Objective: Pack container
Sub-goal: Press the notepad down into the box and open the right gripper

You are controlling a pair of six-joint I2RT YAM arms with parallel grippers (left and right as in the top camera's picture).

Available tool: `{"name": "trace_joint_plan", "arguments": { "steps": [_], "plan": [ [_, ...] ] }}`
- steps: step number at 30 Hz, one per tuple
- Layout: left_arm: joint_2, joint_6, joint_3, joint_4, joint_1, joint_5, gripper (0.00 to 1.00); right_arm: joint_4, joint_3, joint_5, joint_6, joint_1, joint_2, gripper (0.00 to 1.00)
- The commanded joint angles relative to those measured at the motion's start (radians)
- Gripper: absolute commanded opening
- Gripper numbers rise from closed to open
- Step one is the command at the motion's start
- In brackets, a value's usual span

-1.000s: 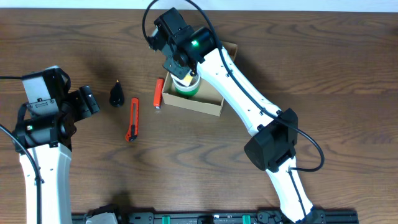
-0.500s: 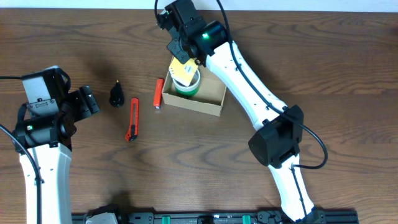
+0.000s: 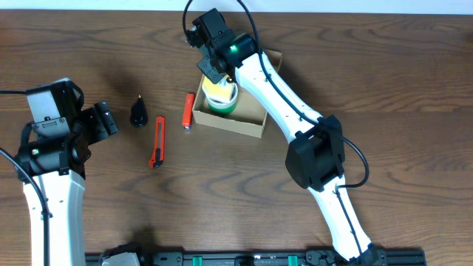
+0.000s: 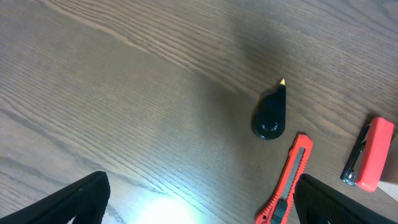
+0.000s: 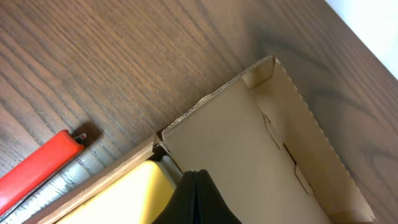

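The right hand (image 5: 196,180), fingers pressed together, hides part of the container (image 3: 230,127); left hand (image 4: 202,190) spread.

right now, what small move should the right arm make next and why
Probably open the right jaws and stay over the box, lowering toward the yellow block on the roll. The jaws are shut, apparently on nothing, by the box's back-left corner. A roll already sits inside, while the yellow block still rests on top of it.
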Motion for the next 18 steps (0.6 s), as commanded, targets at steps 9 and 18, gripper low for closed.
{"name": "trace_joint_plan", "arguments": {
  "steps": [9,18],
  "plan": [
    [0.0,0.011,0.021,0.0,0.003,-0.003,0.95,-0.059,0.007,-0.009,0.019,-0.003,0.012,0.01],
    [0.0,0.011,0.021,-0.001,0.003,-0.003,0.95,-0.135,0.051,0.003,0.023,0.016,-0.041,0.01]
  ]
}}
